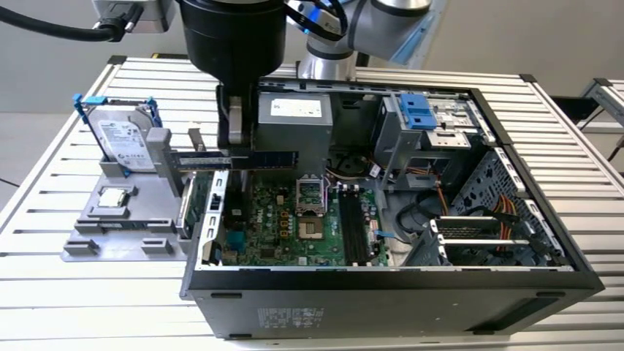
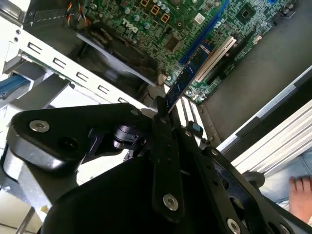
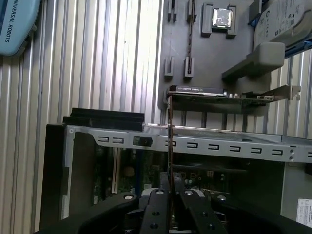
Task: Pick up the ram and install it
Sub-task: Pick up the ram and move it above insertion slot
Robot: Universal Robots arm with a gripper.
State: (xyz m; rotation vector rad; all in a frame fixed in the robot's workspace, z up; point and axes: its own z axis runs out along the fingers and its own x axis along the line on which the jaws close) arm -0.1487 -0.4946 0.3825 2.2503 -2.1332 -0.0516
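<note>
The ram (image 1: 275,156) is a long dark stick with a pale label strip. It hangs level in the air over the open computer case's wall on the exterior view's left. My gripper (image 1: 236,151) is shut on its middle from above. In the second wrist view the ram (image 2: 188,77) sticks out past the fingertips (image 2: 160,113) toward the green motherboard (image 2: 161,24). The first wrist view has the ram (image 3: 169,127) edge-on as a thin line rising from the gripper (image 3: 169,184). The dark memory slots (image 1: 353,227) lie on the motherboard (image 1: 283,219), toward the exterior view's right of the ram.
A grey holder tray (image 1: 98,245) beside the case carries a hard drive (image 1: 125,139), a small silver processor chip (image 1: 114,196) and an upright green expansion card (image 1: 200,208). A power supply (image 1: 292,117) and drive cages (image 1: 429,124) fill the case's back. A person's bare foot (image 2: 300,195) rests off the table.
</note>
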